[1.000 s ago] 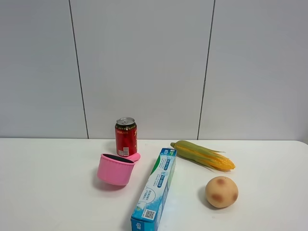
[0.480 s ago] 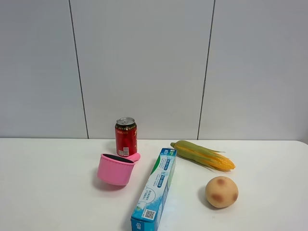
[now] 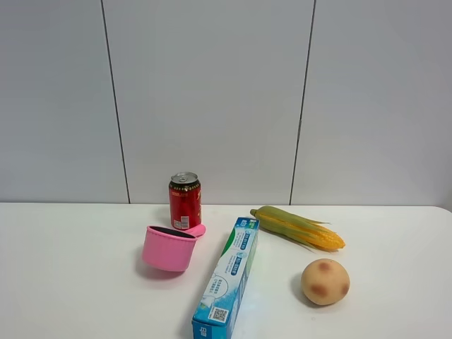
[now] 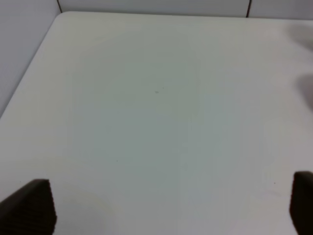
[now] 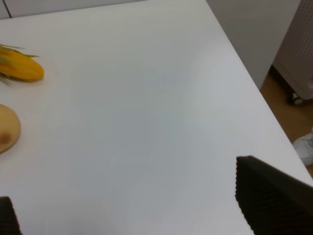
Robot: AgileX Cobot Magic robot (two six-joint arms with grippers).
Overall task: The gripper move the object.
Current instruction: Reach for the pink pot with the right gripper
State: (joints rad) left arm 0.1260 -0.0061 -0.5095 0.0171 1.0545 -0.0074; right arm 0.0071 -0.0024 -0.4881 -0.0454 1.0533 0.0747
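Your left fingers (image 4: 27,208) sit wide apart at the two lower corners of the left wrist view, with nothing between them but bare desk (image 4: 156,122). Your right fingers (image 5: 269,196) are spread just as wide and hold nothing. The corn (image 5: 19,67) and the potato (image 5: 6,129) show at that frame's left edge. A faint blur at the right edge of the left wrist view may be an item's shadow; I cannot tell.

In the high view neither arm appears. The pink saucepan (image 3: 169,248) stands left of centre, just in front of the red can (image 3: 185,201) and beside the toothpaste box (image 3: 229,279). By my reading the task has not begun, so you have the approach, the grasp and the move all left to do.
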